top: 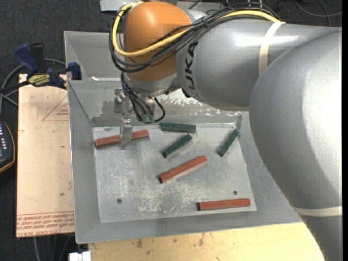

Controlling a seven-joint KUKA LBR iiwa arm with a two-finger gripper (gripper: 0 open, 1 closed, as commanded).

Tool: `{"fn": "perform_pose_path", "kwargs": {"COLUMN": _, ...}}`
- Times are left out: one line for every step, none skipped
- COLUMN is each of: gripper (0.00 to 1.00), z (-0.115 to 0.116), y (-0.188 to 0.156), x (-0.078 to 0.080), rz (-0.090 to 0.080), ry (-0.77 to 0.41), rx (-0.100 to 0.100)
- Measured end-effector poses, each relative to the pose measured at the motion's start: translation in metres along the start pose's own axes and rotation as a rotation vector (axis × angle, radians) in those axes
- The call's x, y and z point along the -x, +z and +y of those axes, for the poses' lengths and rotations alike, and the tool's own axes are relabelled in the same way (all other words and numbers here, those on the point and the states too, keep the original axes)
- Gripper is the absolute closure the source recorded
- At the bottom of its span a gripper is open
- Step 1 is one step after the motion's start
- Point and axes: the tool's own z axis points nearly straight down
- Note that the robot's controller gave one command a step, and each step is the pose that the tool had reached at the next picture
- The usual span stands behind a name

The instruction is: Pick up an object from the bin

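My gripper [125, 142] reaches down at the left of the bin, its tip over the middle of a red-brown flat stick [107, 141] that lies almost crosswise near the left wall. The gripper's tip crosses the stick, hiding a short stretch of it. A dark green stick [177, 127] lies just to the right, near the back wall, and a second green stick [176, 145] lies slanted below it.
Another red-brown stick [182, 169] lies slanted in the bin's middle, one more [224, 204] along the front right, and a third green stick [228, 143] at the right. The arm and its orange cover hang over the bin's back and right.
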Motion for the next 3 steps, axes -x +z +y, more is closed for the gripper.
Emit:
{"fn": "perform_pose_path", "kwargs": {"gripper": 0.0, "z": 0.015, "y": 0.134, "x": 0.005, "rz": 0.006, "ry": 0.028, "rx": -0.002}}
{"fn": "perform_pose_path", "kwargs": {"gripper": 1.0, "z": 0.015, "y": 0.128, "x": 0.007, "rz": 0.0, "ry": 0.03, "rx": 0.001}}
{"fn": "perform_pose_path", "kwargs": {"gripper": 1.0, "z": -0.009, "y": -0.012, "x": 0.016, "rz": -0.011, "ry": 0.047, "rx": 0.003}}
